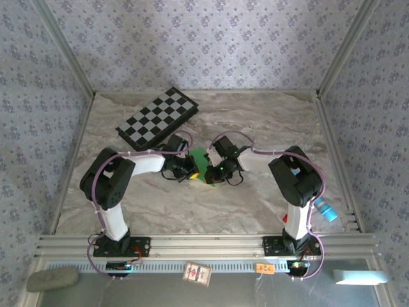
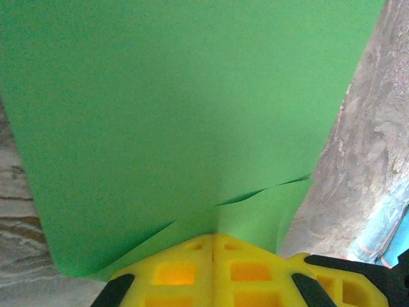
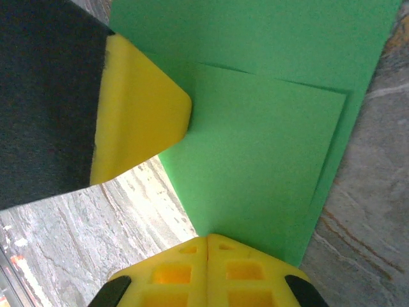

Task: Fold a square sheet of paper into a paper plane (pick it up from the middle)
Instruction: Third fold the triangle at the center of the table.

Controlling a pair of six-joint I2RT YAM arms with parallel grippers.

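Where both arms meet over the table (image 1: 268,121), the paper plane (image 1: 199,165) is clamped edgewise by left gripper (image 2: 214,238) and right gripper (image 3: 208,238); judged light, floppy, crease-prone; best pinched across folded layers.

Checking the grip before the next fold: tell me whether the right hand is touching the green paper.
Touching. Right wrist view: the right hand, shut, pinches an edge of the green paper.

Soft, even light; the close paper plane (image 2: 179,115) looks slightly blurred.

paper plane (image 1: 199,164) | bright green, folded overlapping layers | pinched at both edges
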